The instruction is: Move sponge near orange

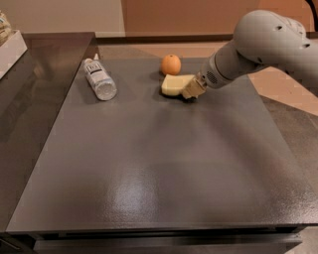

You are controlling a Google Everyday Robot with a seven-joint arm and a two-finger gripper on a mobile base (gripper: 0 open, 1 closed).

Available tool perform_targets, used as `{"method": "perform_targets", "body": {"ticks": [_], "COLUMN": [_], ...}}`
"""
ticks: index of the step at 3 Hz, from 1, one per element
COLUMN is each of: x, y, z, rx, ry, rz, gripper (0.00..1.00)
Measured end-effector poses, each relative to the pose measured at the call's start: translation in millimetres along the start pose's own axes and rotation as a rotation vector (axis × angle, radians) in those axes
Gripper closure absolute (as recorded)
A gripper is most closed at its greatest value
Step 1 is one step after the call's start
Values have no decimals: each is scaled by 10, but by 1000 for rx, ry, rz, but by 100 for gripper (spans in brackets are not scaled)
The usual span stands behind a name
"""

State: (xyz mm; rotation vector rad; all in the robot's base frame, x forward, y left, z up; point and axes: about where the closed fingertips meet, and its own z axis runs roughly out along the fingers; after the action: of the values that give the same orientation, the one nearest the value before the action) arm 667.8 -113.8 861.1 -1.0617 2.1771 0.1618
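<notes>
Near edge: the dark grey tabletop [149, 188] was noted as flat, faintly glossy, with a dull sheen of room light.

Middle to far part: the sponge [175, 84] was found lying flat, just in front of the orange [171, 64] and a little to its right, very close; whether the two touched could not be told. The gripper [191, 89] was seen low at the sponge's right end, against it. Whether it was pinching the sponge or only resting beside it could not be told. The pale arm [258, 44] was seen reaching in from the right.

Handling, as judged: the sponge was taken to be light, soft and easily squashed, neither fragile nor slippery. A hold across its narrow sides was thought best, with light pressure so the foam is not folded. The orange, being round, was judged likely to roll if nudged.

A clear plastic bottle [100, 79] was noted lying on its side, well apart to the left.

Beyond: a second dark counter [35, 84] was recorded to the left, a tan floor [278, 84] to the right, and a brown wall [189, 15] behind.
</notes>
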Motion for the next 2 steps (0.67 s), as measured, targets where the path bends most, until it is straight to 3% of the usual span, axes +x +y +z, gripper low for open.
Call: {"method": "perform_targets", "body": {"ticks": [1,2], "x": [-4,-7], "y": [13,25], "z": [12,25], "rx": [-3,-5], "ry": [1,1], "rz": [-1,-3], "gripper": [15,0]}}
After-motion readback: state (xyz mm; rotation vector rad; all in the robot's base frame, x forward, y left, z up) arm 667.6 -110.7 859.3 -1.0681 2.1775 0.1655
